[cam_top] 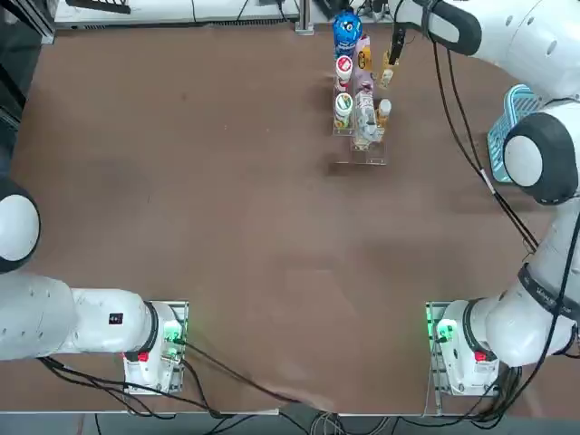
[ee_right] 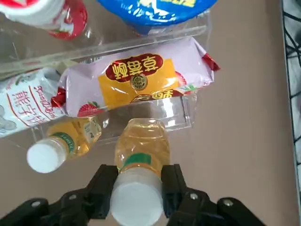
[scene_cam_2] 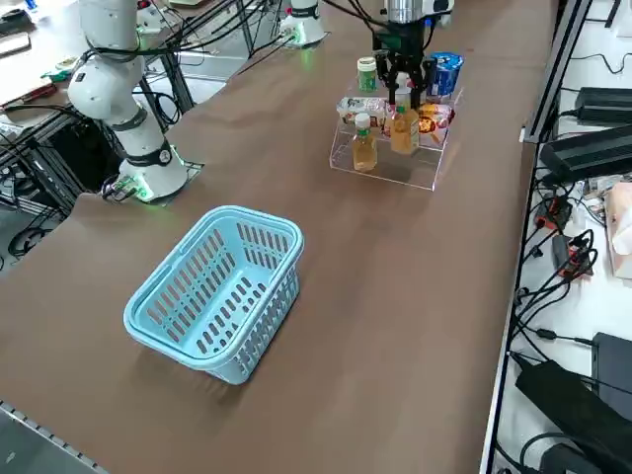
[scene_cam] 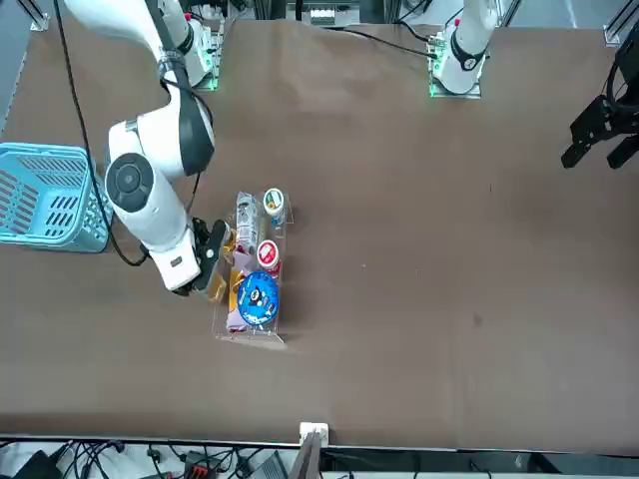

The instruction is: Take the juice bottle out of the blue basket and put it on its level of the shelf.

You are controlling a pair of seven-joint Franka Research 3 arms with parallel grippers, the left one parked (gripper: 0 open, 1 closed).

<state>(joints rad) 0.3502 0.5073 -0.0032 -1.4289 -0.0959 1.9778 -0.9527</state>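
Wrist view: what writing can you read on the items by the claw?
Pink plastic snack packet: Chinese characters on its red-and-orange label, not legible to me.
White packet: red Chinese characters, cut off, unreadable.
Blue round lid: yellow characters, cut off.
Pale yellow juice bottle, gripped by the shut right claw at the clear acrylic shelf: green band, no readable text.

Robotics lab — cables [scene_cam_2: 553, 286], power bricks [scene_cam_2: 589, 150] beside table [scene_cam_2: 415, 326].

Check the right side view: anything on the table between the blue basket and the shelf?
Nothing: bare brown table between the blue basket and the shelf. The right pincer holds the juice bottle at the shelf.
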